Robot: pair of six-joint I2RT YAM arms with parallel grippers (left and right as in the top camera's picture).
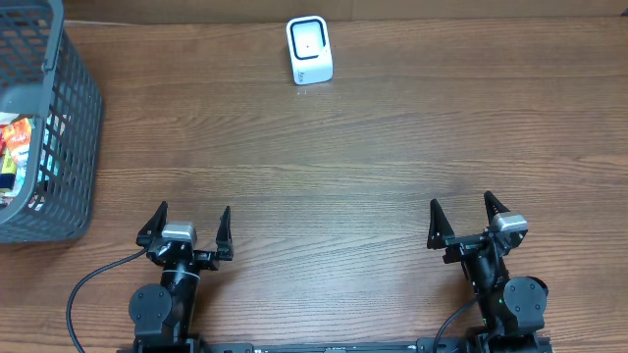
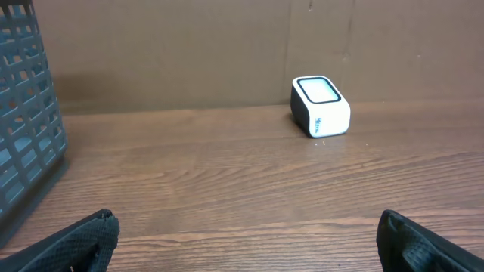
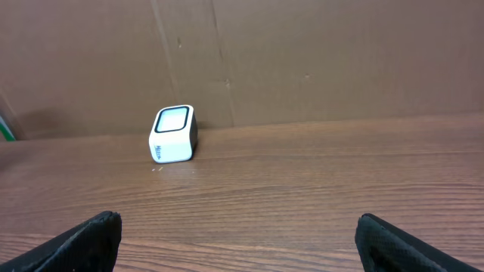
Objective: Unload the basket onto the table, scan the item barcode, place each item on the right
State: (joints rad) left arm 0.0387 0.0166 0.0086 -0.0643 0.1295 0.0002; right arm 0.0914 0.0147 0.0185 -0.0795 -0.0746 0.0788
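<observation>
We count one barcode scanner (image 1: 309, 49), a single white unit. One wooden table (image 1: 343, 147). One grey mesh basket (image 1: 74, 127). Of the packets (image 1: 17, 137) inside the basket we see several colours through the mesh, but we cannot fix their number. Grippers: two, one left gripper (image 1: 194, 210) and one right gripper (image 1: 460, 201). Each carries two fingers (image 1: 157, 221), so four in all. Black cables (image 1: 82, 291): two, one at each arm base.
</observation>
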